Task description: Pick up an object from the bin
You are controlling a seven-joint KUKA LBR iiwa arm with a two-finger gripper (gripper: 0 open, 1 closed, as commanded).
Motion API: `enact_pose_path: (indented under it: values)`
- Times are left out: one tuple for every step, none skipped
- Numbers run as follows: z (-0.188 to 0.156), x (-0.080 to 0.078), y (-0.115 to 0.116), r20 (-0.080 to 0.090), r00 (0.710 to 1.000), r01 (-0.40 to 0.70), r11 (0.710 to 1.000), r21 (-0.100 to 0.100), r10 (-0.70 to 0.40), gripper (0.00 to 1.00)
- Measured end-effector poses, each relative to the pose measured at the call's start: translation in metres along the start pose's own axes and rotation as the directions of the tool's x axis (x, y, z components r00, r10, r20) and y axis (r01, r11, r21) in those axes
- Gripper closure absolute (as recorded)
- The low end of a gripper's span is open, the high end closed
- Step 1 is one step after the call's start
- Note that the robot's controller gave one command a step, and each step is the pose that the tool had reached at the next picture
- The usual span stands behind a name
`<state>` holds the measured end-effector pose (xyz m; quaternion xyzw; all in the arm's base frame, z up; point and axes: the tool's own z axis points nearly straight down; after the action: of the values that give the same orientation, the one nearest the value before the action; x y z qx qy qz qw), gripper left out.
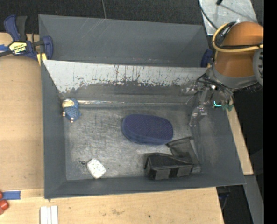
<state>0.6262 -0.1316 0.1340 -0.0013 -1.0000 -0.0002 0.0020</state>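
Note:
My gripper [197, 112] hangs at the bin's right side, near the back right corner, with its metal fingers pointing down above the bin floor. Nothing shows between them. A dark blue oval pad [146, 128] lies in the middle of the bin, to the left of the gripper. A black angular object [172, 162] rests at the front right, below the gripper.
A small white block [96, 168] lies at the front left. A little blue and yellow figure [70, 108] sits at the back left corner. The arm with its orange cover reaches in over the right rim.

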Motion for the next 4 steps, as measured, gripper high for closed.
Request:
enact_pose_path:
  values:
    - [0.058, 0.039, 0.056, 0.009, 0.993, 0.114, 0.993, 0.0, -0.114, 0.0]
    - [0.054, 0.036, 0.054, 0.019, 0.993, 0.113, 0.994, 0.004, -0.113, 1.0]
    - [0.057, 0.038, 0.054, 0.009, 0.993, 0.114, 0.993, 0.002, -0.114, 0.0]
    - [0.058, 0.038, 0.116, 0.013, 0.988, 0.154, 0.988, 0.005, -0.155, 0.0]
